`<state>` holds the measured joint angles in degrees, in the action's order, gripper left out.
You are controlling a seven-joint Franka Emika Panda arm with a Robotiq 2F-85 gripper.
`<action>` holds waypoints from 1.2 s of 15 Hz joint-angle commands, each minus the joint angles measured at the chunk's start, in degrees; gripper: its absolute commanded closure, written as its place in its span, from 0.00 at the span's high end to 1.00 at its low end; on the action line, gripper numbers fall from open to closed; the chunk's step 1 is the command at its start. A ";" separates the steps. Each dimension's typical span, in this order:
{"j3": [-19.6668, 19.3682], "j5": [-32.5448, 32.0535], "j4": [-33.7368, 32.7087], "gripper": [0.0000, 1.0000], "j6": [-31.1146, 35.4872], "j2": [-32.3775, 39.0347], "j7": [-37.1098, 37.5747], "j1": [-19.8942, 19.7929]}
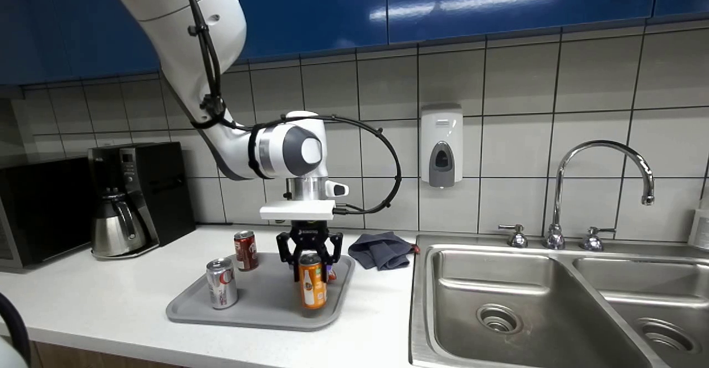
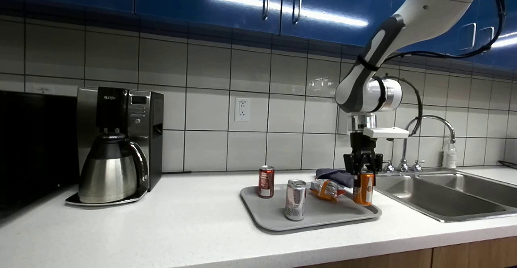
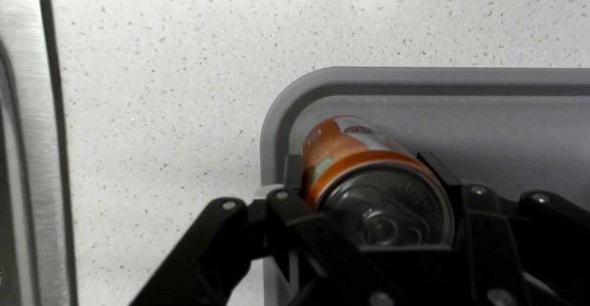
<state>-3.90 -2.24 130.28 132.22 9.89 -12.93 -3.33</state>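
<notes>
Gripper held the orange can pinched tight, tray directly below, the grasp apparently done, release left, and any lift hard to confirm.

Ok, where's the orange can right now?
In the wrist view, the orange can is right of center, gripped between the fingers at a corner of the gray tray, with the sink at the picture's left edge.
</notes>
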 commanded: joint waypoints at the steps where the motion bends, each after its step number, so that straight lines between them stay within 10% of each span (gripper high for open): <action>1: -1.08 -0.41 -0.46 0.38 -4.51 -4.40 -1.65 -2.09; 18: -5.17 -1.01 -7.47 0.38 -2.42 6.01 -7.41 -7.72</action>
<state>-9.43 -2.27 125.64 130.11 13.51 -19.87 -9.98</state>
